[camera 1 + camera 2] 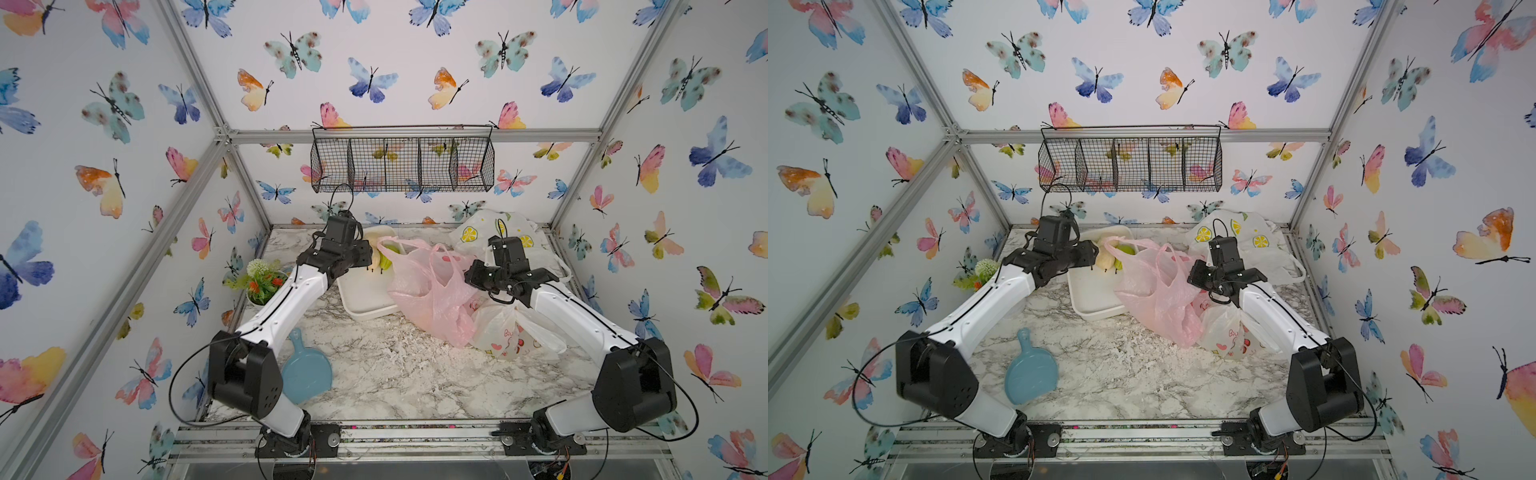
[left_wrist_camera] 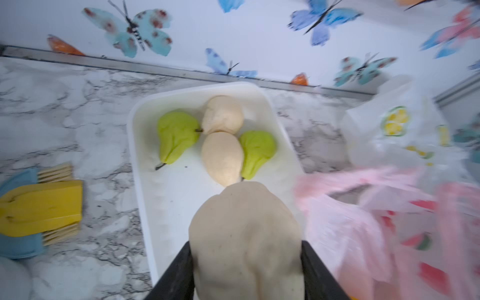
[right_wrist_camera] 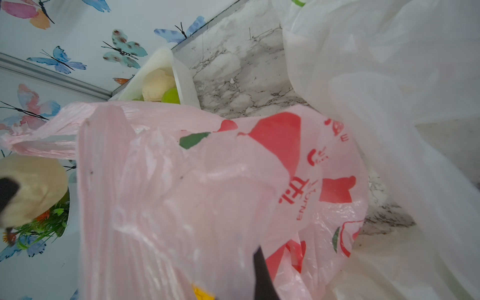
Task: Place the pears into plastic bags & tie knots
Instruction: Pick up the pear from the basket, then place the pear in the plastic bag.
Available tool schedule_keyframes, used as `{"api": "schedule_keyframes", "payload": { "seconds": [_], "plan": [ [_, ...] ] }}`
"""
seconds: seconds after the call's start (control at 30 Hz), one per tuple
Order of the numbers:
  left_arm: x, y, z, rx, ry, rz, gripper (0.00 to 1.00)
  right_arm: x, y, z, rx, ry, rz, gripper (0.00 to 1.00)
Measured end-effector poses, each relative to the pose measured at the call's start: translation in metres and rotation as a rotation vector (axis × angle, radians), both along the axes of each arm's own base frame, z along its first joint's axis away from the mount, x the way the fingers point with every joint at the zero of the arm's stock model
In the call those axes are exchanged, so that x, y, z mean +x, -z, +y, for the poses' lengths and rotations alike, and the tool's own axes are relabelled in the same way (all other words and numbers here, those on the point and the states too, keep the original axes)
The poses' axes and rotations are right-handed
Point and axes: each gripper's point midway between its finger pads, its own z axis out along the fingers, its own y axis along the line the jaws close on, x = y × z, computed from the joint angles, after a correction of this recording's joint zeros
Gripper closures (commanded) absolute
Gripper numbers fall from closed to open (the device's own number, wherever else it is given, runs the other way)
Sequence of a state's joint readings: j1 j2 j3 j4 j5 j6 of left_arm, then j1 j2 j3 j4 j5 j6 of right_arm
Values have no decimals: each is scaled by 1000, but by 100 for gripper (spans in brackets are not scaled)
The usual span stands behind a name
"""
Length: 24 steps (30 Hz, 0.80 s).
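A cream-white pear [image 2: 246, 233] sits clamped between the two black fingers [image 2: 181, 270] of the left gripper [image 2: 246, 249], narrow end pointing away from the wrist. In both top views this gripper is at the 9 o'clock edge of the white tray [image 1: 353, 309], which lies at about 11 o'clock from the table's middle. At the tray's far end four more fruit lie in a touching cluster: two green pears [image 2: 176, 135] on the outside and two cream pears [image 2: 222, 158] between them. The pink bag [image 1: 428, 286] stands at the tray's 3 o'clock, overlapping its rim, with its mouth and handles raised. The right gripper [image 1: 471, 275] is closed on that bag's edge at the bag's 3 o'clock side; the wrist view shows thin pink plastic draped over one dark finger. The lemon bag [image 1: 478, 232] rests at 1 o'clock against the back wall. The bunny bag [image 1: 511, 336] touches the pink one at its 4 o'clock, under the right arm. Potted flowers [image 1: 262, 282] stand at the table's 10 o'clock, a blue paddle-shaped plate [image 1: 305, 370] lies at 8 o'clock, and a wire basket [image 1: 403, 164] hangs on the wall at 12.
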State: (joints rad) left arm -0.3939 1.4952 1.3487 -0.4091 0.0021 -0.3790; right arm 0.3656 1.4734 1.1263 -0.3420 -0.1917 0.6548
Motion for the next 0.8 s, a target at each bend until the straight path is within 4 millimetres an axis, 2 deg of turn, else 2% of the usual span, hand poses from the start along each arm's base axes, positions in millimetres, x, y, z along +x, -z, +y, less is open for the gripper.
{"api": "schedule_keyframes", "payload": {
  "seconds": [0.07,0.13,0.23,0.4,0.5,0.57,0.67,0.73,0.8],
  "plan": [
    [-17,-12,-17,-77,50,-31,60,0,0,0,1,-1,-1,97],
    [-25,-11,-37,-126,98,-36,60,0,0,0,1,-1,-1,98],
    [-23,6,-69,-165,157,-20,58,0,0,1,4,-2,-1,98],
    [-9,50,-132,-193,275,47,53,1,-1,1,10,2,-2,98],
    [-12,73,-166,-189,343,95,50,1,-1,1,9,2,-3,98],
    [-20,86,-178,-190,376,131,46,1,-1,1,9,3,-3,98],
    [-36,97,-184,-193,408,181,25,1,-1,1,9,3,-4,97],
    [-37,95,-182,-195,415,191,23,1,-1,1,9,3,-5,97],
    [-35,85,-174,-207,413,189,22,1,-1,1,8,3,-5,97]
  ]
}}
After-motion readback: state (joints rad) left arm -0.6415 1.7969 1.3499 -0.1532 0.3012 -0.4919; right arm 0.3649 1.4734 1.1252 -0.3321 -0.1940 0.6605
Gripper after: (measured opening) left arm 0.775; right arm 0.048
